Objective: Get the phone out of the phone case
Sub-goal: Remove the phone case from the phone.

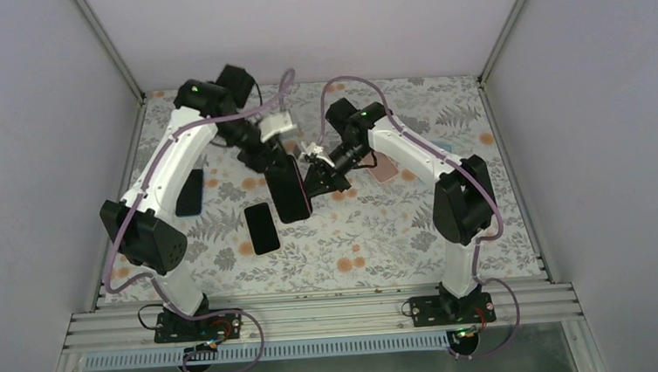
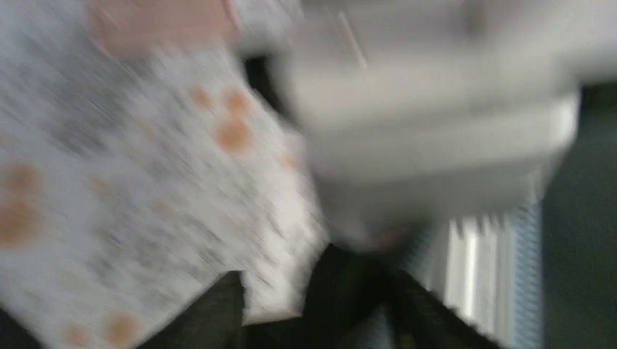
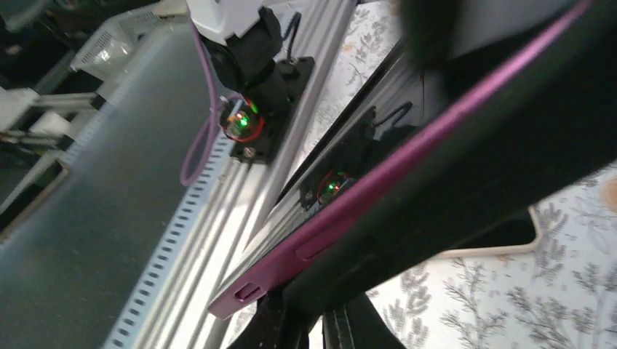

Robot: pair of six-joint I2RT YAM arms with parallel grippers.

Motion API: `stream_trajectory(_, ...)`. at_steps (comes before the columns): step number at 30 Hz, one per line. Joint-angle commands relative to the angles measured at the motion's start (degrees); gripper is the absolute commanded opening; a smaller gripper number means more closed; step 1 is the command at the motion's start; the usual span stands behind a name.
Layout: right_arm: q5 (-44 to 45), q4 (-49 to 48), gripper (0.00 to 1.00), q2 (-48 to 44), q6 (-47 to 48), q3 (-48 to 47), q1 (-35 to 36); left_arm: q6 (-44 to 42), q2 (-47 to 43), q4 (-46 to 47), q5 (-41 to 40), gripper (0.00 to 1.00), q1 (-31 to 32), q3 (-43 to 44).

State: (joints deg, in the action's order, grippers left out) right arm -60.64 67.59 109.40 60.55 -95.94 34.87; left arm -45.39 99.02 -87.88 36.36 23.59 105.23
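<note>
A dark phone in its phone case hangs tilted above the middle of the flowered table. In the right wrist view the case shows as a magenta edge with button cut-outs, and a glossy face above it mirrors the rail. My right gripper comes in from the right. Its fingers are pressed together on the dark lower edge of the cased phone. My left gripper is at the phone's top end. Its view is badly blurred, with two dark fingers apart and tablecloth between them.
A black phone lies flat just left of the held one. Another dark slab lies by the left arm, and a pink one behind the right arm. A cream-rimmed dark slab is below the held phone. The metal rail runs along the near edge.
</note>
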Motion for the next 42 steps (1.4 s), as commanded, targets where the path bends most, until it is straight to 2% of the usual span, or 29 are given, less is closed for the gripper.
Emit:
stream_trajectory(1, -12.3, 6.1, 0.03, -4.0, -1.2, -1.0, 2.4, 1.2, 3.1, 23.2, 4.4, 0.76, -2.2, 14.5)
stream_trajectory(3, -12.4, 6.1, 0.03, -4.6, -2.3, -1.6, -1.1, 0.6, 3.6, 20.0, 2.2, 0.91, -2.2, 20.5)
stream_trajectory(5, -12.6, 6.1, 0.03, -5.1, -3.5, -3.2, -4.9, 0.6, 3.4, 18.2, -0.3, 0.99, -2.5, 25.6)
stream_trajectory(7, -13.1, 5.1, 0.03, -5.9, -5.3, -4.4, -8.5, 0.3, 2.0, 18.0, -2.3, 1.0, -2.7, 28.3)
stream_trajectory(10, -10.2, -5.8, 0.03, -8.2, -17.9, -3.8, -12.4, 1.1, -2.7, 22.6, -6.9, 1.0, -2.8, 27.1)
stream_trajectory(13, -3.0, -24.4, 0.03, -12.2, -38.8, -0.6, -15.7, 5.1, -10.7, 36.8, -14.4, 1.0, -2.1, 14.6)
stream_trajectory(14, 0.9, -30.1, 0.03, -13.1, -45.6, 0.1, -16.6, 6.1, -14.2, 47.3, -17.4, 1.0, -1.5, 8.0)
stream_trajectory(17, 6.1, -39.5, 0.03, -13.6, -55.8, -2.5, -18.6, 2.3, -23.3, 72.2, -29.4, 1.0, 3.4, -13.4)
stream_trajectory(18, 9.4, -42.9, 0.03, -13.7, -60.2, -3.3, -18.8, -0.9, -24.3, 77.8, -33.8, 1.0, 5.7, -17.7)
stream_trajectory(20, 22.0, -48.3, 0.03, -13.7, -68.2, -4.1, -18.4, -1.4, -22.3, 81.3, -40.7, 1.0, 9.5, -20.0)
stream_trajectory(22, 33.1, -50.2, 0.03, -13.7, -73.8, -6.4, -17.8, -0.4, -19.2, 82.6, -43.4, 1.0, 11.4, -20.2)
stream_trajectory(27, 38.2, -48.0, 0.03, -10.6, -78.0, -12.5, -17.7, -1.8, -15.5, 94.1, -44.7, 1.0, 15.5, -25.8)
stream_trajectory(35, 42.7, -48.5, 0.03, -10.6, -79.6, -11.0, -15.8, 4.3, -9.4, 104.3, -43.6, 1.0, 16.4, -26.8)
stream_trajectory(42, 43.1, -48.7, 0.03, -10.9, -79.8, -10.9, -14.9, 6.7, -3.8, 104.8, -44.1, 1.0, 16.9, -22.6)
